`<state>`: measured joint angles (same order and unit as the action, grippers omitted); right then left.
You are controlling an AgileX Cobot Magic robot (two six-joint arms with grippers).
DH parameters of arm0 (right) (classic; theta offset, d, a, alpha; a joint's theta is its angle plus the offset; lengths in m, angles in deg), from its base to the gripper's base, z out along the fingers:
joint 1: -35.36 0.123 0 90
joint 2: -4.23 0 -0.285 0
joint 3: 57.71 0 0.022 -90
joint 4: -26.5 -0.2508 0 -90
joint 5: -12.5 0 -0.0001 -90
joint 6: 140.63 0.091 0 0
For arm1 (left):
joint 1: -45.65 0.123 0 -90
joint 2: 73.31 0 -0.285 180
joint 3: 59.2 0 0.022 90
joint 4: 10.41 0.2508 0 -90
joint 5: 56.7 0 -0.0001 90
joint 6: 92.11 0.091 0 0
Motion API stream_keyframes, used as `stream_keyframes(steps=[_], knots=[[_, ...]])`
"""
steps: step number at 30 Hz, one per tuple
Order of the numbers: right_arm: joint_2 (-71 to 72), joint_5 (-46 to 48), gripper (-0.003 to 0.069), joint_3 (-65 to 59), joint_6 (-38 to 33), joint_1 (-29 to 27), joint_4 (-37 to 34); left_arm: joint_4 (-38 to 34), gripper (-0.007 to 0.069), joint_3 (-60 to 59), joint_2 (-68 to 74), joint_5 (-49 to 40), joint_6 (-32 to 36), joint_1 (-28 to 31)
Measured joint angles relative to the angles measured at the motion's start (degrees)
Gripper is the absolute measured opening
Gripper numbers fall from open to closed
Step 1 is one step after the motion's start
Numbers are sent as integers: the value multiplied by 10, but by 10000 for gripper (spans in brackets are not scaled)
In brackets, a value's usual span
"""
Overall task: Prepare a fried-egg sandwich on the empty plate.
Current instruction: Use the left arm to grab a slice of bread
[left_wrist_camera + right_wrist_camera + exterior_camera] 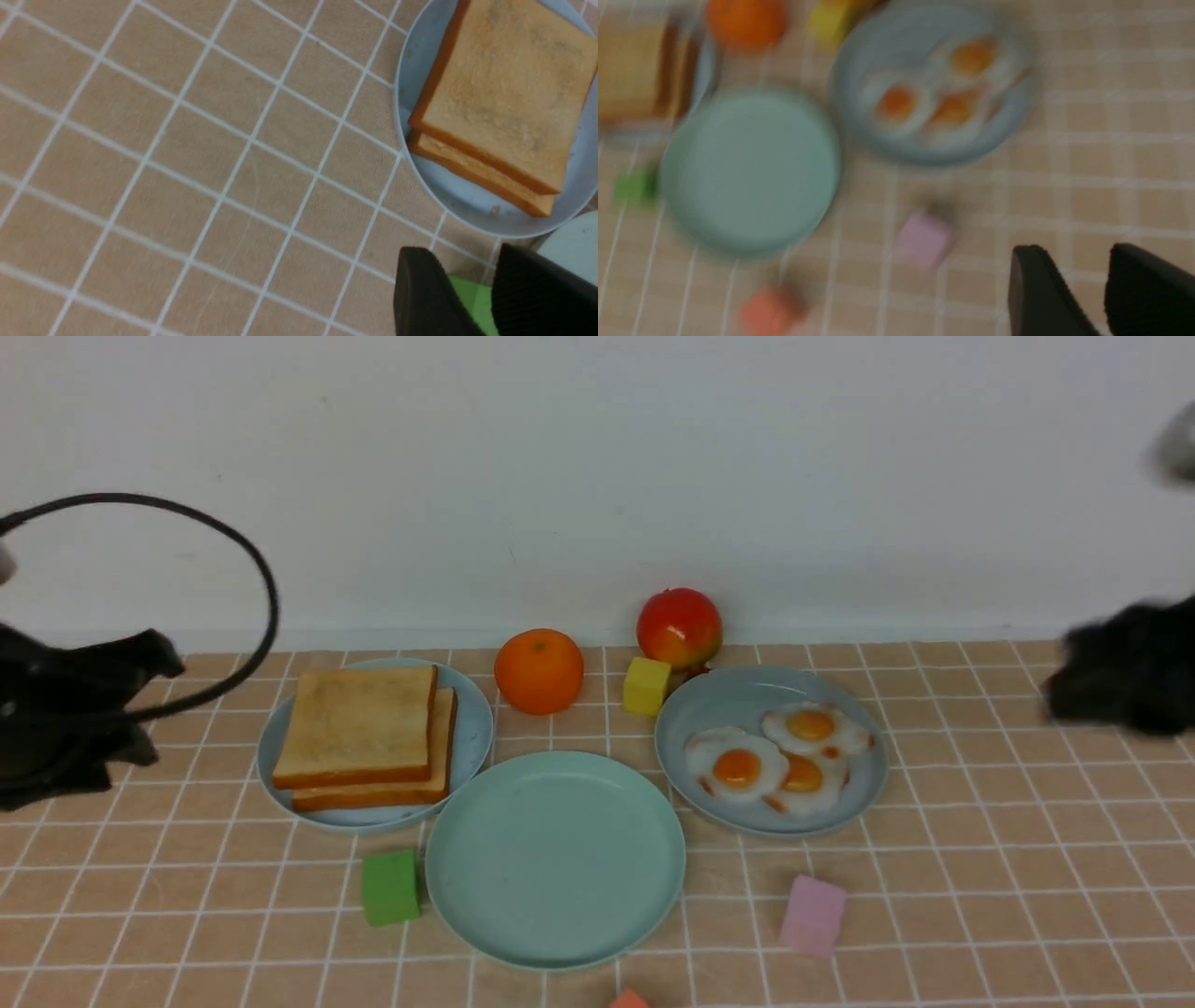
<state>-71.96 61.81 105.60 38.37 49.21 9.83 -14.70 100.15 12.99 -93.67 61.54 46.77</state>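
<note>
Two square toast slices (359, 733) lie stacked on a pale blue plate (471, 733) at the left. The empty plate (555, 859), mint green, sits in the middle near the front. Three fried eggs (775, 756) lie on a grey-blue plate (719, 705) to its right. My left arm (65, 719) hangs at the far left, apart from the toast. In the left wrist view my left gripper (460, 252) is open with nothing in it, the toast (504, 88) beyond it. My right arm (1125, 677) is blurred at the far right. My right gripper (1073, 252) is open over bare cloth.
An orange (539, 670), an apple (679, 627) and a yellow cube (646, 685) stand behind the plates. A green cube (390, 887) sits left of the mint plate, a pink cube (813, 915) to its right, a red cube (627, 1001) at the front edge. A white wall closes the back.
</note>
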Motion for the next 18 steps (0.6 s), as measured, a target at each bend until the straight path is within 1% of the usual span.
stream_keyframes(steps=[2, 3, 5, 8, 9, 10, 12, 13, 15, 18], knots=[[-17, 16, 241, 0, -51, 34, -40, -15, 238, 43, 42, -15, 40, 0], [-19, 17, 241, 0, -56, 37, -40, -15, 238, 48, 46, -17, 40, 0], [-32, 19, 241, 0, -109, 74, -84, -37, 238, 119, 107, -58, 91, 3], [-36, 19, 241, 0, -144, 97, -112, -61, 238, 179, 158, -91, 147, 9], [-36, 20, 241, 0, -161, 106, -126, -78, 238, 215, 191, -115, 186, 14], [-36, 20, 241, 0, -164, 108, -127, -82, 238, 225, 200, -118, 192, 15], [-36, 22, 241, 0, -173, 112, -138, -134, 238, 284, 257, -164, 256, 34], [-36, 23, 241, 0, -173, 113, -140, -155, 238, 302, 282, -177, 271, 42], [-36, 28, 241, 0, -175, 113, -141, -194, 245, 330, 319, -188, 299, 58], [-36, 36, 241, 0, -175, 113, -145, -221, 270, 353, 355, -187, 331, 72]])
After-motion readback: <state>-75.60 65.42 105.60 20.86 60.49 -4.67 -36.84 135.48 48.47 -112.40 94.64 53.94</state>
